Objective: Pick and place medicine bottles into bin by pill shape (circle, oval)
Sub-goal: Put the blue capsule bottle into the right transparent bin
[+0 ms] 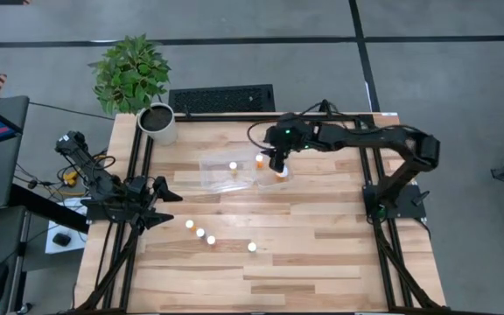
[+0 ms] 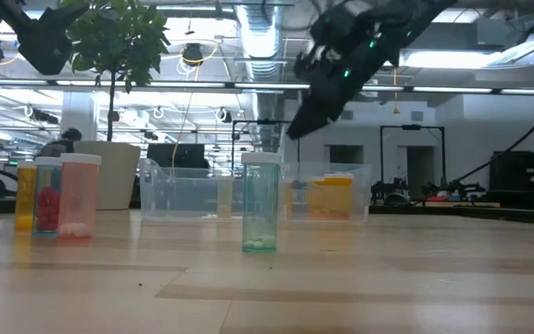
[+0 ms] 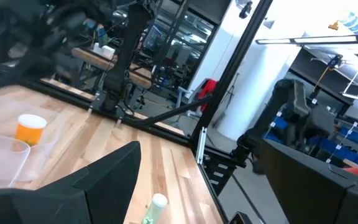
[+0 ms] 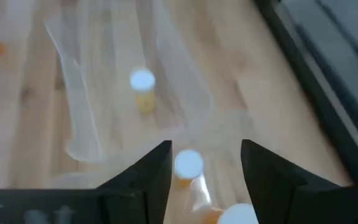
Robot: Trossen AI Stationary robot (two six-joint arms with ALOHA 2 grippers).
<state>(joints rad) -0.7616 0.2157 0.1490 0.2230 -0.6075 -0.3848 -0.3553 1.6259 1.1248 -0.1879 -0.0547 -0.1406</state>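
The clear two-compartment bin (image 1: 220, 179) lies at the table's far middle. Its left compartment holds one white-capped bottle (image 1: 233, 165). The right compartment holds two orange bottles (image 1: 261, 161) (image 1: 280, 173). My right gripper (image 1: 276, 163) hangs open above the right compartment. In its wrist view one upright bottle (image 4: 188, 164) shows below the gap between its fingers, clear of them. Several more bottles (image 1: 200, 233) stand in a row near the table's front, and one (image 1: 252, 247) stands alone. My left gripper (image 1: 171, 206) waits open at the table's left edge.
A white plant pot (image 1: 157, 122) stands at the far left corner and a black keyboard (image 1: 221, 98) lies beyond the far edge. Black frame rails run along both table sides. In the low view the single front bottle (image 2: 260, 202) stands before the bin (image 2: 184, 190).
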